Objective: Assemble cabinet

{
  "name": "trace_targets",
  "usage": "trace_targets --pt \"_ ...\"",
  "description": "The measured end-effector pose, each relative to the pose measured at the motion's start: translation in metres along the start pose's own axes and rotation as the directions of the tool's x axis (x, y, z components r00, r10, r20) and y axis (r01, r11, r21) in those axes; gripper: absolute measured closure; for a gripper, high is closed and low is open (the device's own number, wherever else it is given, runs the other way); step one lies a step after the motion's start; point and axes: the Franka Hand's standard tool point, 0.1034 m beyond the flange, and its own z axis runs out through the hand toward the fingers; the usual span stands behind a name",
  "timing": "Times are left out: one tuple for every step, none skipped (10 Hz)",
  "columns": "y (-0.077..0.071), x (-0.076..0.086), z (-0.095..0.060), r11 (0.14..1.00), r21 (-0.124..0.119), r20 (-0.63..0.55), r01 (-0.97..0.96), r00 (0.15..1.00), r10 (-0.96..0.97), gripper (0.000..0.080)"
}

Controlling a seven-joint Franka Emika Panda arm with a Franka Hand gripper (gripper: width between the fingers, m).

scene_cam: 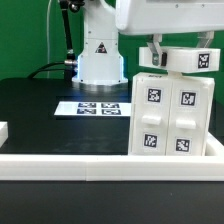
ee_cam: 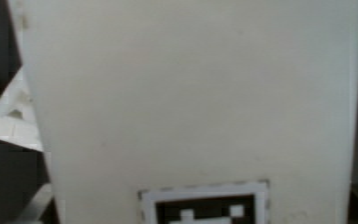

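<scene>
The white cabinet body (scene_cam: 170,115) stands upright at the exterior view's right, with several black-and-white tags on the face turned to the camera. A small white tagged panel piece (scene_cam: 187,60) sits on top of the body. My gripper (scene_cam: 178,52) comes down from above and is shut on this piece, with a light grey finger on each side. In the wrist view a broad white surface (ee_cam: 185,90) with one tag (ee_cam: 208,205) fills the picture, and my fingers show only partly there, at the lower left and right edges.
The marker board (scene_cam: 98,106) lies flat on the black table in front of the white robot base (scene_cam: 100,55). A white rail (scene_cam: 100,162) runs along the table's near edge. A small white part (scene_cam: 3,130) shows at the exterior view's left edge.
</scene>
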Motion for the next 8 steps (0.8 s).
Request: trace_targets --pt "0.0000 0.0000 0.0000 0.992 0.001 0.000 -0.123 0.992 0.123 0.0233" --pt "0.0001 0.0000 0.0000 0.982 0.001 0.000 -0.188 0.982 0.188 0.0233" --pt "0.0002 0.0000 0.0000 0.946 0.002 0.000 -0.325 0.946 0.325 0.0233" --pt "0.0005 0.0001 -0.0001 0.900 0.002 -0.001 -0.436 0.900 0.436 0.0233" --pt "0.0007 0.0002 -0.0002 0.846 0.002 -0.001 -0.533 0.846 0.533 0.0233" --pt "0.0009 0.0003 -0.0003 0.780 0.002 -0.002 -0.626 0.780 0.626 0.0233" --pt "0.0012 0.0004 -0.0004 0.709 0.003 -0.002 -0.705 0.709 0.705 0.0233" --pt "0.0013 0.0004 -0.0004 0.629 0.003 -0.001 -0.777 0.629 0.777 0.0234"
